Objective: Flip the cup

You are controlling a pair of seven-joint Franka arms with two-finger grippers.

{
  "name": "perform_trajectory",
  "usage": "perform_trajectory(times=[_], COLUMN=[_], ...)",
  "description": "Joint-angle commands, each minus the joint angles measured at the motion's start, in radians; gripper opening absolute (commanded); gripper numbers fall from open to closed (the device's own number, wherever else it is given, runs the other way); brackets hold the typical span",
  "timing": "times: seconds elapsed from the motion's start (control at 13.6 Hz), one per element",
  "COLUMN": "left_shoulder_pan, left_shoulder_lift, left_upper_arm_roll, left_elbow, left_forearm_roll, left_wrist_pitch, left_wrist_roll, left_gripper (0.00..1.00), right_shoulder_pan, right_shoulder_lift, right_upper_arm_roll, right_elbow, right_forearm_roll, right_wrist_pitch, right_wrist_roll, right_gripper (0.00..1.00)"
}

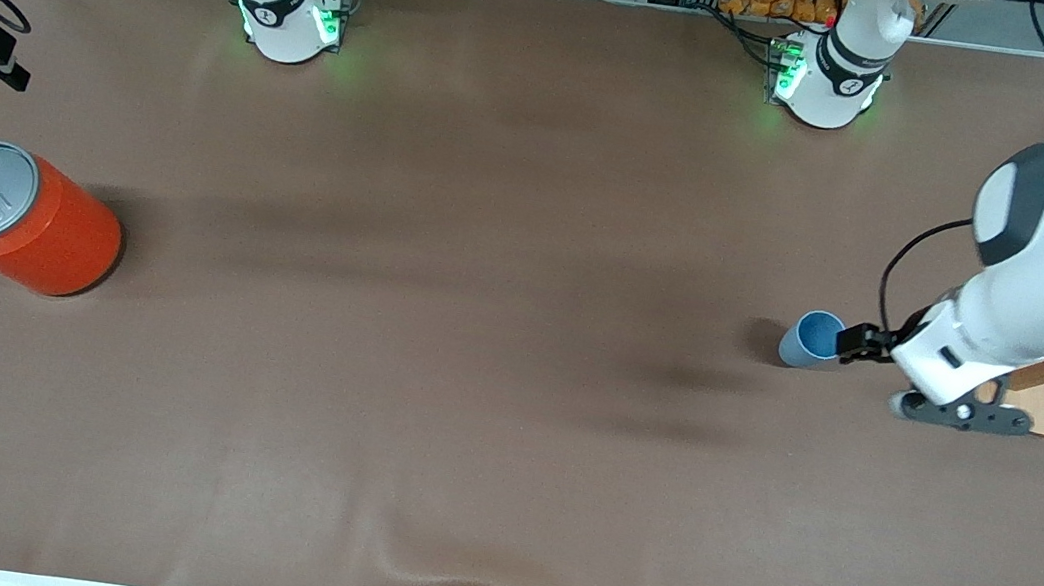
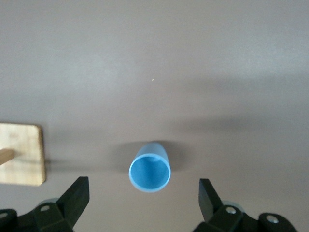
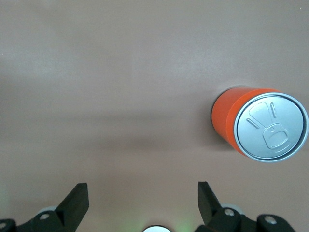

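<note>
Front view, cup: the blue cup [image 1: 812,339] stands mouth up on the brown surface [image 1: 471,377] toward the left arm's end, with the wooden stand [image 1: 1042,402] beside it.
Front view, left claw: the left claw [image 1: 863,342] hangs high above the cup; it does not touch the cup.
Front view, can: an orange can [image 1: 23,217] stands well apart at the right arm's end, its silver top showing.
Front view, right arm: its base and lower links show; its claw is at the left edge of this picture and it seems to be waiting.
Left wrist view, cup: the cup [image 2: 150,171] sits upright with its open mouth facing the camera, between the two fingers [image 2: 77,195] and touching neither.
Left wrist view, claw state: the left claw [image 2: 144,195] is spread wide and holds nothing.
Left wrist view, stand: a corner of the wooden board [image 2: 21,153] lies beside the cup.
Right wrist view, claw state: the right claw [image 3: 143,198] is also spread wide, over bare surface, with the can [image 3: 260,126] off to one side.
Progress: the cup rests mouth up; this fits a cup about to be turned over, or one just turned upright and let go.
Hard to make out: the cup's base and the fingertips in both wrist views are cut off.
</note>
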Motion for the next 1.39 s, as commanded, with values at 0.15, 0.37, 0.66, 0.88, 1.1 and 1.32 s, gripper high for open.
perform_trajectory(times=[0.15, 0.37, 0.66, 0.88, 1.1, 1.32], left_shoulder_pan=[0.014, 0.015, 0.011, -0.011, -0.018, -0.020], left_shoulder_lift=[-0.227, -0.394, -0.470, -0.339, -0.294, -0.277], left_upper_arm_roll=[-0.017, -0.005, 0.009, 0.017, 0.054, 0.057], left_elbow=[-0.038, -0.140, -0.195, -0.077, -0.030, -0.027], left_forearm_roll=[-0.005, -0.019, -0.036, -0.028, -0.033, -0.027], left_wrist_pitch=[-0.174, -0.200, -0.197, -0.190, -0.190, -0.188], left_wrist_roll=[0.030, 0.046, 0.055, 0.037, 0.043, 0.030], left_gripper=[1.00, 1.00, 1.00, 1.00, 1.00, 1.00], right_shoulder_pan=[-0.016, -0.018, -0.035, -0.033, -0.036, -0.042], right_shoulder_lift=[-0.007, -0.009, -0.009, -0.009, -0.009, -0.009], right_upper_arm_roll=[0.014, 0.015, 0.011, 0.011, 0.011, 0.009], right_elbow=[0.006, 0.006, -0.003, -0.003, -0.003, -0.005], right_forearm_roll=[0.016, 0.004, -0.004, -0.033, -0.036, -0.035], right_wrist_pitch=[-0.010, -0.022, -0.024, -0.024, -0.024, -0.025], right_wrist_roll=[-0.014, -0.017, -0.021, -0.081, -0.116, -0.116], right_gripper=[1.00, 1.00, 1.00, 1.00, 1.00, 1.00])
